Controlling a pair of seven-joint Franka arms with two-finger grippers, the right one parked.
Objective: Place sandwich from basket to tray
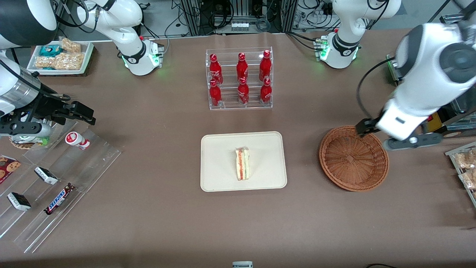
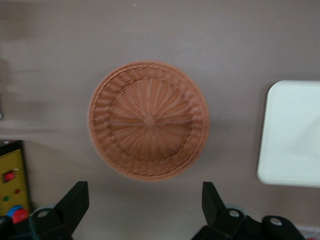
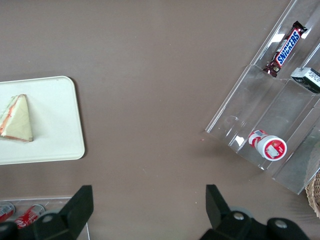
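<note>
The sandwich lies on the cream tray, near its middle, with the orange-red filling stripe showing; it also shows in the right wrist view on the tray. The wicker basket stands empty beside the tray, toward the working arm's end. My left gripper hangs above the basket's rim, on the side farther from the front camera. In the left wrist view the gripper is open and empty, with the basket and a corner of the tray below it.
A clear rack of red cola bottles stands farther from the front camera than the tray. A stepped acrylic rack with snack bars lies toward the parked arm's end. A yellow button box and snack packets sit near the basket.
</note>
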